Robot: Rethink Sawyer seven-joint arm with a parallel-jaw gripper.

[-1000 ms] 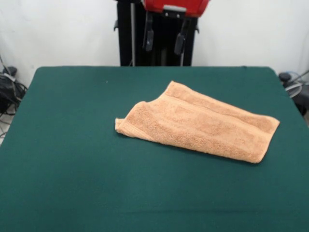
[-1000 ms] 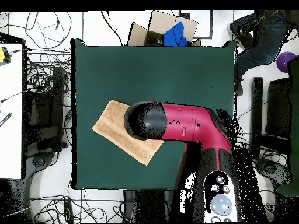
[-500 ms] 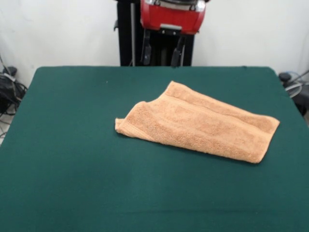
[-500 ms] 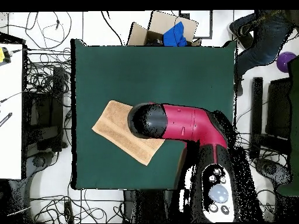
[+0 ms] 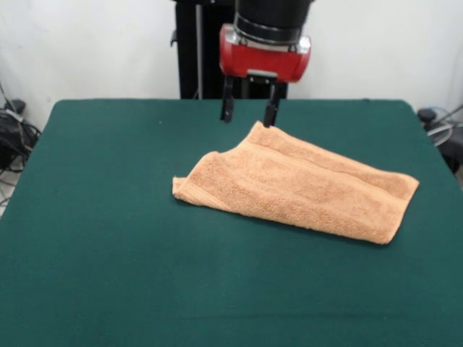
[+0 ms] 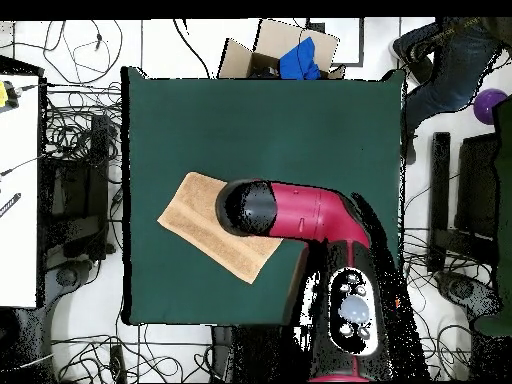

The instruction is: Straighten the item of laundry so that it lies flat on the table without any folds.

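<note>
Large rectangular table with dark green felt-like top (image 5: 108, 238): surface carries one item. Light orange-tan terry hand towel (image 5: 304, 184): lies right of centre, set askew, left end doubled over in a fold. Red-and-black gripper (image 5: 250, 116): poised above the towel's far corner, fingers parted, holding nothing
</note>
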